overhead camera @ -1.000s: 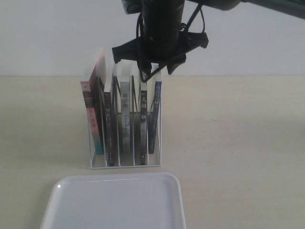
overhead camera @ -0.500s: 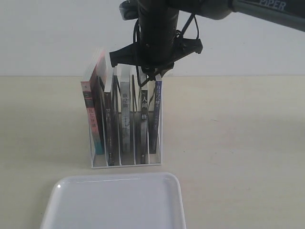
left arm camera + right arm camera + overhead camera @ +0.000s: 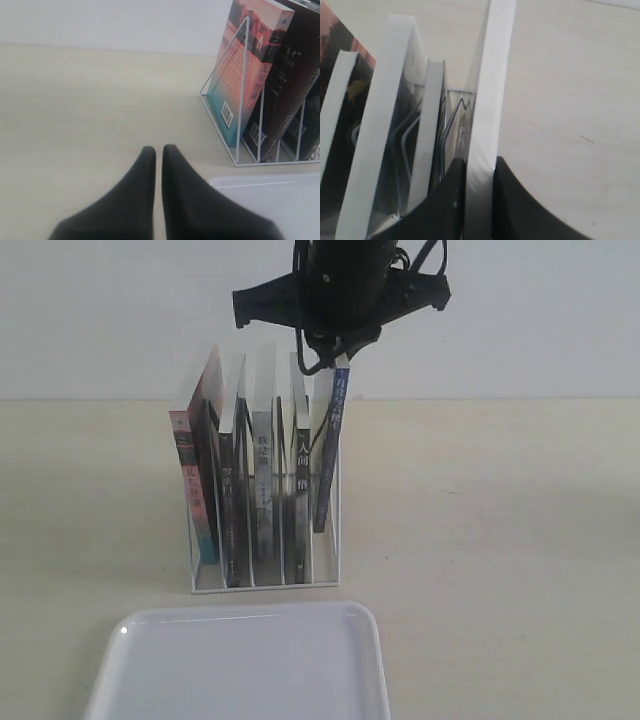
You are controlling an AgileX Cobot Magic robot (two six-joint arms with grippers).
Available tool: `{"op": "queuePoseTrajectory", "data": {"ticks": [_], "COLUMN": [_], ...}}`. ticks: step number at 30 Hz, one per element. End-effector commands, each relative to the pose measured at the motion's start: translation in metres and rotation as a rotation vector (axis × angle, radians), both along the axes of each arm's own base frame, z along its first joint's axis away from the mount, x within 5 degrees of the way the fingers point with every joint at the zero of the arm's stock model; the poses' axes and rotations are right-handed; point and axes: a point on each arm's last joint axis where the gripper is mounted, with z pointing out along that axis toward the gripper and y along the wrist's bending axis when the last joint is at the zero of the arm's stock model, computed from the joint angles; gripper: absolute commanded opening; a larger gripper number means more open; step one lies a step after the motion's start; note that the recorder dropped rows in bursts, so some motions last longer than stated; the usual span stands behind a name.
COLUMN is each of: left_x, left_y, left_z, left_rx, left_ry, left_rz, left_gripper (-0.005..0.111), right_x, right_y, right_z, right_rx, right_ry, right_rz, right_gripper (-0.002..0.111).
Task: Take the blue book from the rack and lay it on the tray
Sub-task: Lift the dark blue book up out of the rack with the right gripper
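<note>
Blue book (image 3: 326, 465), top edge pinched by right pincer (image 3: 339, 364), tilts in the rack (image 3: 262, 581), open tabletop (image 3: 480, 500) beside.

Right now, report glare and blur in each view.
Exterior view: thin highlight along the shallow white plastic tray. Left wrist view: black left hand soft, white wire rack sharp. Right wrist view: thin blue book blurred, page edge washed white.

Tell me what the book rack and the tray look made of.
The rack looks like white-coated metal wire, judging by its slim bent rods. The tray is probably smooth white plastic, slightly glossy, with a highlight along its rounded rim.
</note>
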Motion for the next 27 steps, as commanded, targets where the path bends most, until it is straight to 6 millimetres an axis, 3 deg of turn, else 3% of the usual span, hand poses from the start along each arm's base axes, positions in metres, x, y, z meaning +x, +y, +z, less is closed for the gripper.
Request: {"op": "queuePoseTrajectory", "data": {"ticks": [1,9,27], "left_x": [0.0,0.0,0.0], "left_y": [0.0,0.0,0.0], "left_z": [0.002,0.002,0.002], "left_rx": [-0.003,-0.003,-0.003], "left_ry": [-0.011,-0.011,-0.011], "left_rz": [0.004,0.004,0.004], "left_gripper": [0.004,0.004,0.004], "right_x": [-0.008,-0.033,-0.086], "right_y": [-0.01,-0.032,-0.082], "right_z": [0.027,0.075,0.145], "right_rx": [0.038,0.101,0.184], "right_ry": [-0.061,-0.139,-0.25], "right_rz": [0.002,0.002,-0.006], "right_gripper": [0.0,0.0,0.0]}}
